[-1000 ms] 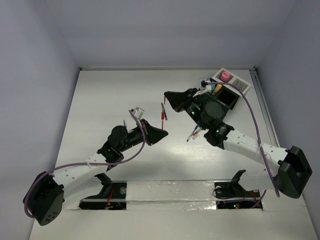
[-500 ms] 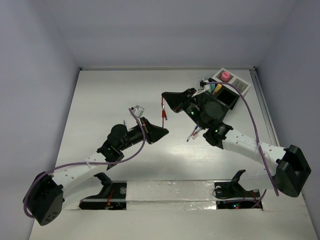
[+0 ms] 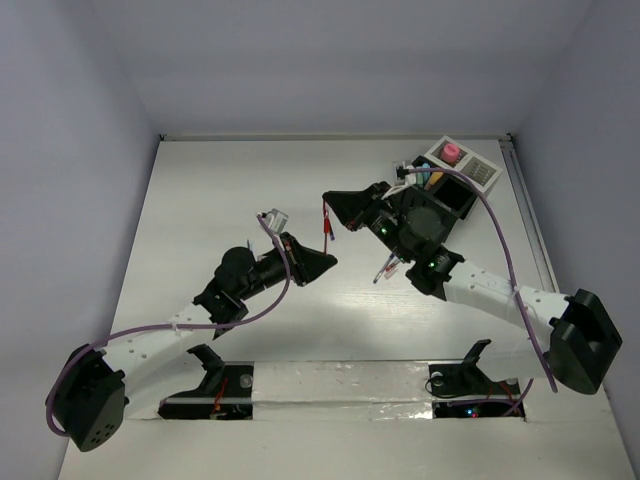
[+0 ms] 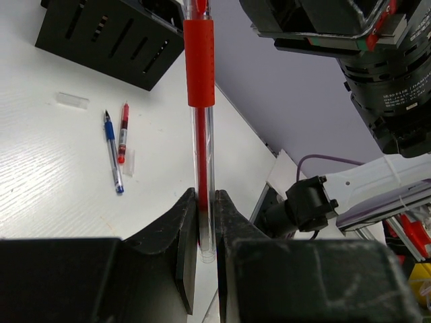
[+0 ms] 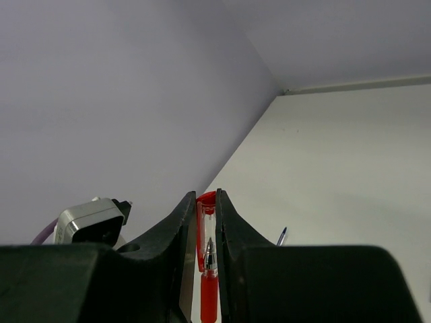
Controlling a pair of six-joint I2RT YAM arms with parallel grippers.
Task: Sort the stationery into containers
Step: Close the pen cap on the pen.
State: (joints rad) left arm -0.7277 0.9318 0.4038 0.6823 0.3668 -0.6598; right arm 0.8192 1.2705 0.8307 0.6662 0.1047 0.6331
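Two red pens (image 4: 200,67) (one aloft), some blue pens (image 4: 112,153), one organizer (image 4: 74,40), one bottle (image 3: 452,152)

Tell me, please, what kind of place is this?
Probably a robot test cell in a laboratory: a white table enclosed by plain pale walls, a left arm and a right arm mounted at its near edge, and an organizer box for stationery.

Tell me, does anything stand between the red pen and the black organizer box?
Yes. In the top view the right arm's wrist lies between the red pen and the black organizer box. The left pincer and the right pincer are both shut on the pen, so the right should probably let go first.
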